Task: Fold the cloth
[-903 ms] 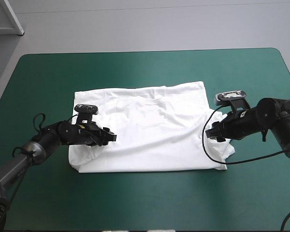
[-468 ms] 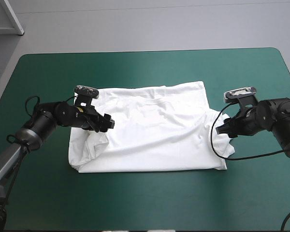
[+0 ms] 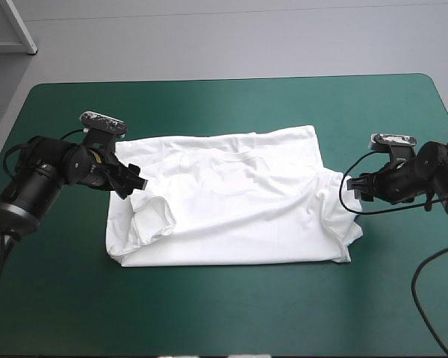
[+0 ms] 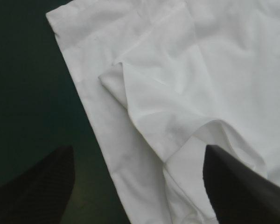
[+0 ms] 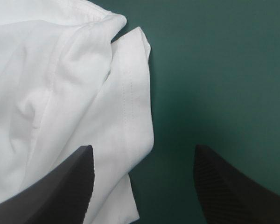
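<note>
- High view showed the white T-shirt (image 3: 231, 201) spread flat near the middle of the tabletop (image 3: 231, 104); its collar pointed toward the far edge; its outline was roughly rectangular, with rumpled folds at the left side (image 3: 153, 216) and bunched fabric at the right side (image 3: 342, 216).
- The left claw (image 3: 134, 182) sat at the T-shirt's left edge, toward its far corner; its fingers were apart and held nothing.
- Left wrist view showed the black fingers (image 4: 32, 186) standing wide apart; one was over the teal-green cover (image 4: 28, 93), the other over white fabric; the T-shirt's long side edge ran between them, and a folded flap (image 4: 144, 107) lay on the fabric ahead.
- The right claw (image 3: 356, 195) was just beside the T-shirt's right edge, over the cover; its fingers were also spread and held nothing.
- Right wrist view showed one black finger (image 5: 60, 186) over the fabric and the other over bare cover; a stitched sleeve hem (image 5: 130, 107) lay between and ahead of them, resting on the tabletop.
- Whether either claw touched the fabric could not be told.
</note>
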Motion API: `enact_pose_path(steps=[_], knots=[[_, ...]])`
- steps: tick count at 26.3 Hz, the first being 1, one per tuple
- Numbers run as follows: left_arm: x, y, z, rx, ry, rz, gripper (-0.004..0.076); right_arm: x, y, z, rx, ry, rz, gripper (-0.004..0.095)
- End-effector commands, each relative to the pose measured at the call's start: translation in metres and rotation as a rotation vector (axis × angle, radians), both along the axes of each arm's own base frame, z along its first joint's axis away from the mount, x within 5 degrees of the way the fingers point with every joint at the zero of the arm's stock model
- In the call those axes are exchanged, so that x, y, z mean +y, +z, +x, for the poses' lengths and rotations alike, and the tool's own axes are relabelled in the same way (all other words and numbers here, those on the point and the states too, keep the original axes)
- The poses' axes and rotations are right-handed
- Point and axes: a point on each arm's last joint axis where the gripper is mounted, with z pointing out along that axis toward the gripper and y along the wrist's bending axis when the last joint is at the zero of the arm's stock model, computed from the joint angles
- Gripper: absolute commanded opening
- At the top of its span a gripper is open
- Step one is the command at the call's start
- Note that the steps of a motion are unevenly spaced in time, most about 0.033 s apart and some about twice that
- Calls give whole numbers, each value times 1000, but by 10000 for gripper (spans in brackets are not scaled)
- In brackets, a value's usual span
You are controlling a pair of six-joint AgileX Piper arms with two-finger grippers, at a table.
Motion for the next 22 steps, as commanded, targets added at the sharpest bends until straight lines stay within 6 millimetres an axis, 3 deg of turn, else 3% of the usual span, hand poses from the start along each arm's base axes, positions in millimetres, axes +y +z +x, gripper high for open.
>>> enact_pose_path(steps=[1,7,15,16,18,21,22], knots=[[5,33,-15,-132,29,-38,559,-1,-2,13,-26,-2,40,581],[9,47,-29,-184,32,-55,559,1,-25,23,38,4,79,580],[13,55,-39,-210,53,-52,559,3,-36,25,92,-3,121,556],[14,55,-40,-209,54,-49,559,4,-36,25,97,0,124,522],[15,55,-41,-203,56,-42,559,5,-39,22,115,0,132,361],[15,54,-41,-196,59,-40,557,5,-44,19,136,10,130,11],[15,54,-41,-198,65,-45,557,5,-44,19,136,11,129,-16]])
